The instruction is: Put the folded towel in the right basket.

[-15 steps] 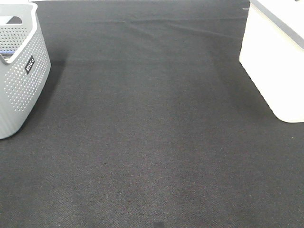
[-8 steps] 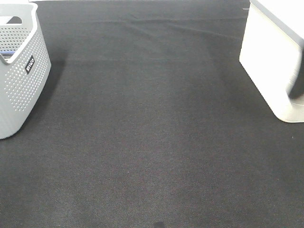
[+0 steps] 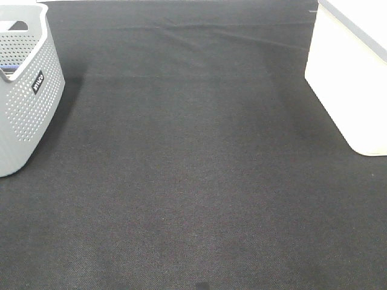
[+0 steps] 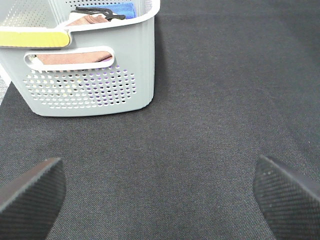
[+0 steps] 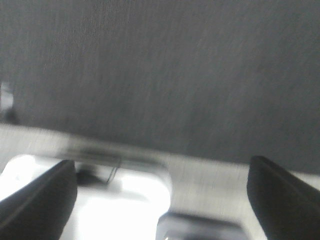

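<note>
The folded towel is not in any view. The right basket [image 3: 354,72], a cream-white bin with a grey rim band, stands at the right edge of the exterior high view. Neither gripper shows in that view. My left gripper [image 4: 160,180] is open and empty, high over the dark mat, facing the grey perforated basket [image 4: 90,75]. My right gripper [image 5: 160,192] is open and empty over the dark mat. Its view is blurred, with pale shapes [image 5: 115,200] between the fingers that I cannot identify.
The grey perforated basket [image 3: 27,90] with a black label stands at the far left. In the left wrist view it holds a brownish cloth [image 4: 87,21], a blue item [image 4: 122,9] and a black item. A dark mat [image 3: 193,169] covers the table.
Half a second ago a dark blur showed at the right edge beside the cream bin. It is gone now. The baskets have not moved.
</note>
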`<state>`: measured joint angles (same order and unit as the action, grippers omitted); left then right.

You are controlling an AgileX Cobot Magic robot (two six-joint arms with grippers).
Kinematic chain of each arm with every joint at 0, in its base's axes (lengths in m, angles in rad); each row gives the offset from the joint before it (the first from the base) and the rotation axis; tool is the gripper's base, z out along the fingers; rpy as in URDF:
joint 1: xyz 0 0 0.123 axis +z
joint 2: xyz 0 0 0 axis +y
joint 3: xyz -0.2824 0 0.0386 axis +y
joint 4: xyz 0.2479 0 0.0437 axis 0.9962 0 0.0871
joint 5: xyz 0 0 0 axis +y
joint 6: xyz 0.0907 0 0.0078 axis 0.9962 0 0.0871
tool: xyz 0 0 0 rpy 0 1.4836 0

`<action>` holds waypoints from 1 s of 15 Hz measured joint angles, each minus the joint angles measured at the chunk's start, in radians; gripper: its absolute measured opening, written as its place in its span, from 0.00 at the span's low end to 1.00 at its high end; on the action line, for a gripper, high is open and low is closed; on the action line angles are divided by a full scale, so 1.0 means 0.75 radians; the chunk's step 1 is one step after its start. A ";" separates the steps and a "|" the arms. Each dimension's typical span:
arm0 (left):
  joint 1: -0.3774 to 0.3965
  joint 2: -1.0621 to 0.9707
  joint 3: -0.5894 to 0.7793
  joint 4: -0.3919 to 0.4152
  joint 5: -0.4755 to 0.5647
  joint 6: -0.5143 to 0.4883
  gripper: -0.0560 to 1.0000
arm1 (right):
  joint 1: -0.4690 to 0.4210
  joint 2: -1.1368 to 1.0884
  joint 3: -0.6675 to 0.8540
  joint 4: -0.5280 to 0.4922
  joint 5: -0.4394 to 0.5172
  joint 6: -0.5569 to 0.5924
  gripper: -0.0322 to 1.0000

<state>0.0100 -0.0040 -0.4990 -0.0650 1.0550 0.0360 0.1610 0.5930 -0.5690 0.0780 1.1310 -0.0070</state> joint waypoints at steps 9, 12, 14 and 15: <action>0.000 0.000 0.000 0.000 0.000 0.000 0.97 | 0.000 -0.687 0.077 -0.043 -0.084 -0.059 0.87; 0.000 0.000 0.000 0.000 0.000 0.000 0.97 | -0.001 -0.692 0.081 -0.043 -0.084 -0.060 0.87; 0.000 0.000 0.000 0.000 0.000 0.000 0.97 | -0.057 -0.692 0.084 -0.041 -0.084 -0.060 0.87; 0.000 0.000 0.000 0.000 0.000 0.000 0.97 | -0.100 -0.692 0.084 -0.040 -0.084 -0.060 0.87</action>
<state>0.0100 -0.0040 -0.4990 -0.0650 1.0550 0.0360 0.0860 0.0740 -0.5060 0.0480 1.0680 -0.0520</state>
